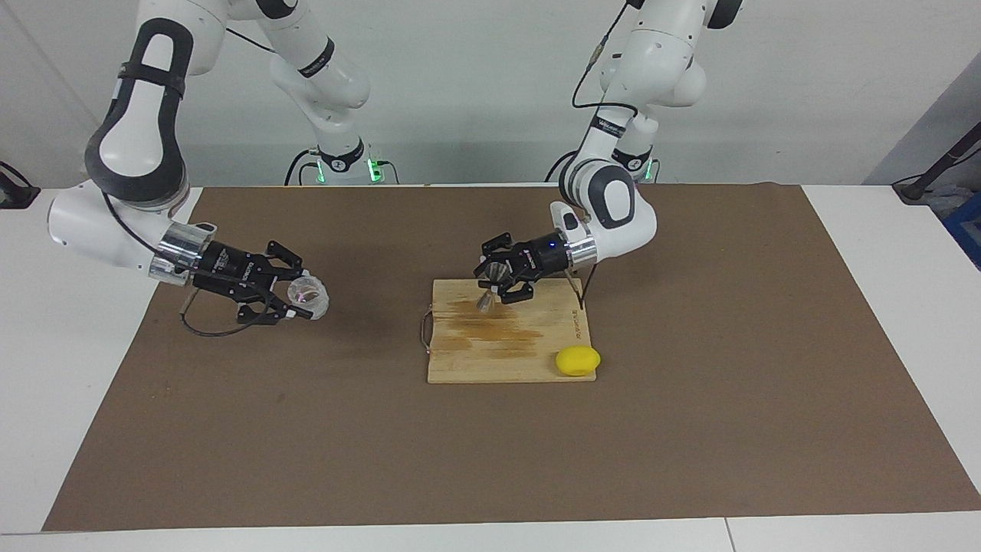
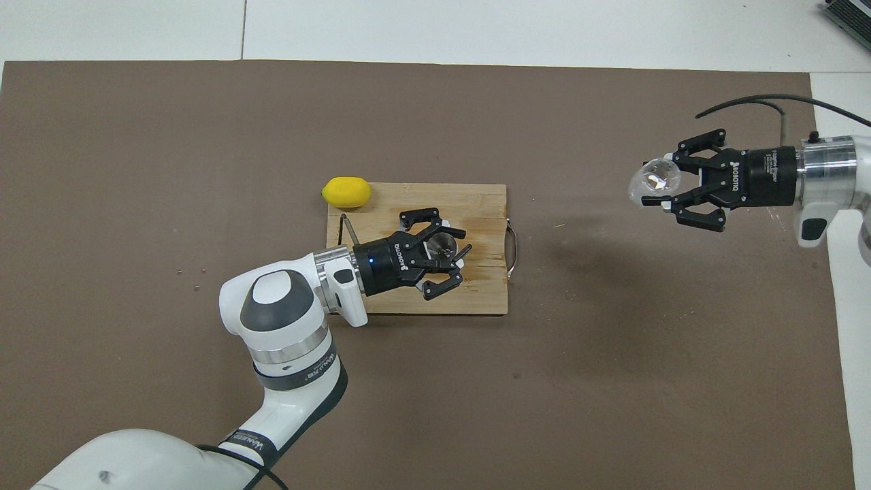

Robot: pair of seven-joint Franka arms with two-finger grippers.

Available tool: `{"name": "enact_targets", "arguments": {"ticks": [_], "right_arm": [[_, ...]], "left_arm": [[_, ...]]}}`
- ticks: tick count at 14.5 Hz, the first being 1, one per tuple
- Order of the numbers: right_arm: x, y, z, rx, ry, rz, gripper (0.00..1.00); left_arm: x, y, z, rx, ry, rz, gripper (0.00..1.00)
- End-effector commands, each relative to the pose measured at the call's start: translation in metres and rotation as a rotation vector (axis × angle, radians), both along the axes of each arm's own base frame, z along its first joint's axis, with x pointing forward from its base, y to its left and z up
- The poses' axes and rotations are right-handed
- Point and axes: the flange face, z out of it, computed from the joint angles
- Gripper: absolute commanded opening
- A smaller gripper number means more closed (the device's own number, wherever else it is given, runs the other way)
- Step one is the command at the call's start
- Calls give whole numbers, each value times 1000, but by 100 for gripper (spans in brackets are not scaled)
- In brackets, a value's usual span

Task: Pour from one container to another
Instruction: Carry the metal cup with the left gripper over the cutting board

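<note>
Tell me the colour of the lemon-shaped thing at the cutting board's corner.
Plain bright yellow lemon, at the corner of the wooden cutting board. The overhead view shows it best.

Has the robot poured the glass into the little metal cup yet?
Not yet. Both cups are picked up: the right gripper holds the glass tumbler over the brown mat, and the left gripper holds the metal jigger over the cutting board. They are apart, so bringing them together and tipping the glass is left.

Bright even overhead light, soft shadows under arms on brown mat, sharp focus, no glare
</note>
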Motion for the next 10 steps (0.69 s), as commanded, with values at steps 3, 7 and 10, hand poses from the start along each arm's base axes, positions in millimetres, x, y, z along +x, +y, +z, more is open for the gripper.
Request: {"name": "enact_targets", "arguments": {"ticks": [3,7,10], "right_arm": [[2,27,9,-28,-46,46,0],[2,38,1,-46,-63,40,0],[-5,44,-11,-50,-96,15,0]], "left_arm": [[3,-13,-12,54,-1,53,26],[7,-14,-18,81,-11,67,26],[8,-17,-16,105,-23,80,26]]}}
